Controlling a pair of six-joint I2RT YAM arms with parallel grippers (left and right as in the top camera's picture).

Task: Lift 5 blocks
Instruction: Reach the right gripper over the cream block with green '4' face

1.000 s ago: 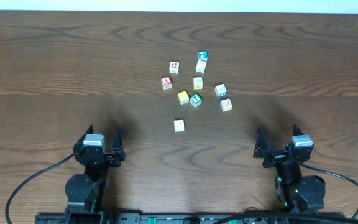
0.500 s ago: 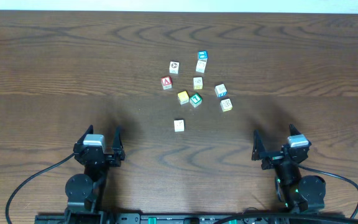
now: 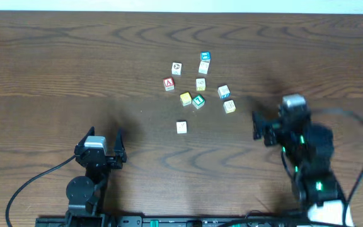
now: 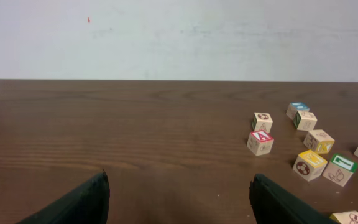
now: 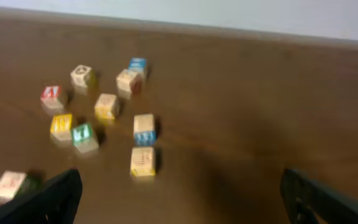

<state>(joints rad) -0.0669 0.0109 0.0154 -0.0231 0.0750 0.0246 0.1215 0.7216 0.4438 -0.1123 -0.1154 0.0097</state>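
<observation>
Blocks [image 3: 200, 84] on table [image 3: 55, 63], none gripped

Small wooden lettered cubes in a loose cluster, green L block [image 3: 198, 101] just beside yellow block [image 3: 185, 98]. Left gripper [image 4: 179, 208] and right gripper [image 5: 185, 199]: jaws spread wide, holding nothing, touching nothing, short of the cluster

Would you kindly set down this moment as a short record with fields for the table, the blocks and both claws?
surface: dark wooden table
blocks: ten small cubes resting on the table, none stacked or lifted
marked ones: green L block, yellow block beside it, red A block, blue-topped block
left claw: open, empty, apart from the cubes
right claw: open, empty, just right of the cluster
</observation>
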